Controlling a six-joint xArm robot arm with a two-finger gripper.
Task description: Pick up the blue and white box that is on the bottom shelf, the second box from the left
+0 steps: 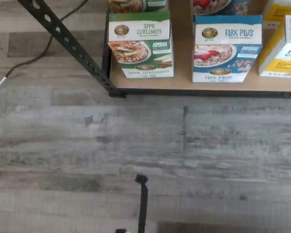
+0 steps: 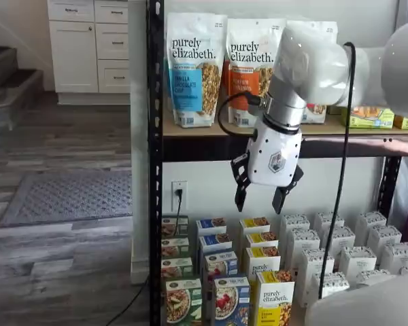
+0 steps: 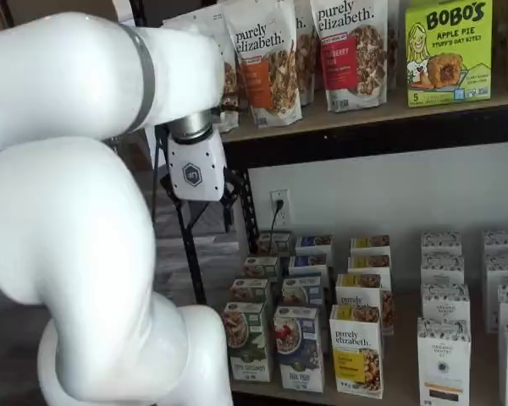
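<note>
Nothing picked yet. Hand (image 2: 260,198) hangs wide, holding nothing, high above the blue and white box (image 2: 231,301), which stands untouched at the front of the bottom shelf (image 1: 184,83), just beside the green box (image 2: 181,301). Descent, approach and grasp all remain.

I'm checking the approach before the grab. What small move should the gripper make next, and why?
Probably lower toward the bottom shelf. The gripper hangs open and empty just below the upper shelf, well above the blue and white Flax Plus box, which stands in the front row beside the green Apple Cinnamon box.
</note>
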